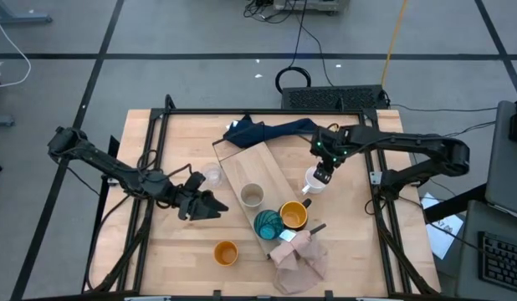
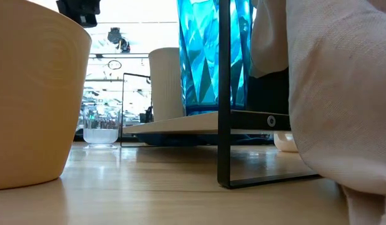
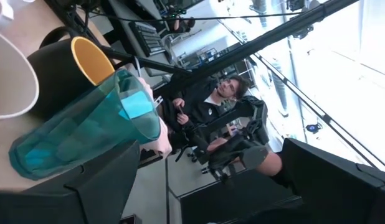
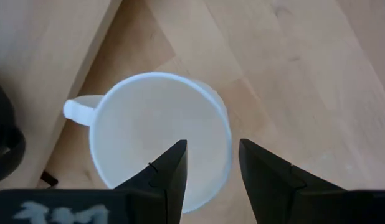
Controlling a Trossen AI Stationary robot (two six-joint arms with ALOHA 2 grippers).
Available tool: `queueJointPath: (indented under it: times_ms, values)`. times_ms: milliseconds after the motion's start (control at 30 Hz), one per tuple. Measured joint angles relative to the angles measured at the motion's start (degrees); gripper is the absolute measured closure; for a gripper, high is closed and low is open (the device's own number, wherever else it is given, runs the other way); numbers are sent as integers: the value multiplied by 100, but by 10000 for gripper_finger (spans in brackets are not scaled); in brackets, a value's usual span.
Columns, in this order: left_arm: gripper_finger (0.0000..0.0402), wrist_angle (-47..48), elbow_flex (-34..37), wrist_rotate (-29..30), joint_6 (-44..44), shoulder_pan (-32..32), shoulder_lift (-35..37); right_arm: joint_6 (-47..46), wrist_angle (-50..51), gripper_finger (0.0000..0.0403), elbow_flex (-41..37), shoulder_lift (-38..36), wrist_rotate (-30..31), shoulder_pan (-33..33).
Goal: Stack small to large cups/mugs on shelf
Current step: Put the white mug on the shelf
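The pale wooden shelf (image 1: 246,163) lies slantwise mid-table. On it stand the beige-grey cup (image 1: 252,196), the teal cup (image 1: 268,224) and the mustard-yellow mug (image 1: 293,216). The orange cup (image 1: 226,252) and the clear glass (image 1: 212,176) stand on the table left of the shelf. The white mug (image 4: 155,137) stands upright on the table right of the shelf. My right gripper (image 4: 211,165) hangs open above it, pointing down, one finger over its hollow and one outside the rim, touching nothing that shows. My left gripper (image 1: 215,206) is open and level, left of the shelf.
A dark blue cloth (image 1: 263,131) lies at the shelf's far end and a pinkish-beige cloth (image 1: 299,255) at its near end. Black frame bars (image 2: 225,94) run around the table. A person (image 3: 217,106) sits in the room beyond.
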State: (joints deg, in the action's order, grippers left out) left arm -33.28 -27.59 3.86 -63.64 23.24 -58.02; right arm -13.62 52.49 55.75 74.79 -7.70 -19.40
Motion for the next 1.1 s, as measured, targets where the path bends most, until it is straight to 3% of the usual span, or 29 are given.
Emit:
queueJointPath:
  times_ms: [400, 800, 1100]
  values:
    - [9, -26, 0, -11, 11, 0, 0, -16, -236, 284, -427, 37, -158, 0]
    - [9, -24, 0, 46, 13, -2, 0, -13, -425, 396, -521, 37, -186, 0]
    - [9, -22, 0, 52, 6, -2, 0, -86, -452, 399, -521, 37, -156, 0]
